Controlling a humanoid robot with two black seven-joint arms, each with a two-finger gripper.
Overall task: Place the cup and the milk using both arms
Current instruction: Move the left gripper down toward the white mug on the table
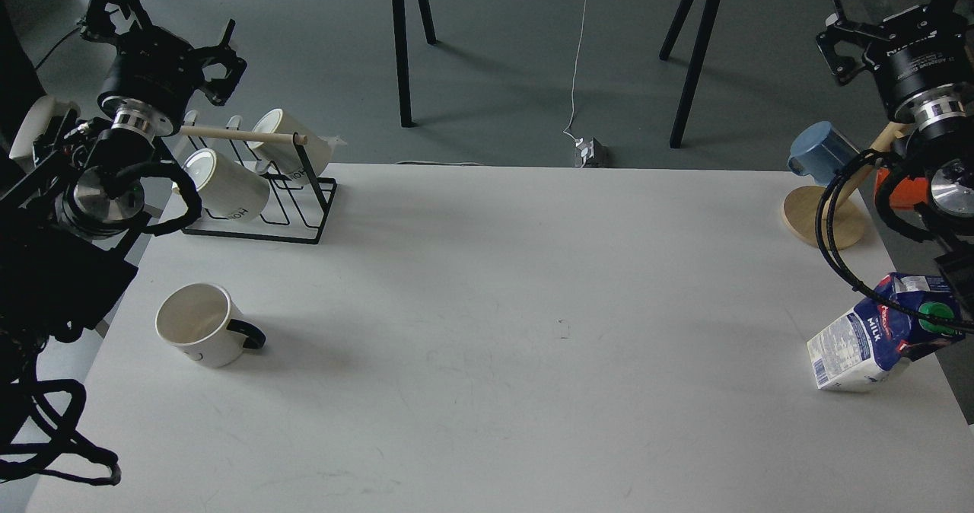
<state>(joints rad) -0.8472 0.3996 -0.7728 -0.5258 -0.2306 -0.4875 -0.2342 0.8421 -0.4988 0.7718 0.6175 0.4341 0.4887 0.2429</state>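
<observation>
The cup [199, 334], a white mug with a black handle pointing right, stands upright near the table's left edge. The milk [875, 338], a blue and white carton with a green cap, stands near the right edge, and a black cable of my right arm crosses in front of its top. My left gripper [161, 37] hangs high at the far left, above the mug rack and well behind the cup, its fingers spread with nothing between them. My right gripper [898, 22] is raised at the far right, beyond the milk, also open and empty.
A black wire rack [304, 220] with a wooden rod holds white mugs [228, 186] at the back left. At the back right, a wooden stand [822, 216] carries a blue cup [825, 151] and an orange cup [902, 189]. Black tripod legs [401, 49] stand on the floor behind the table.
</observation>
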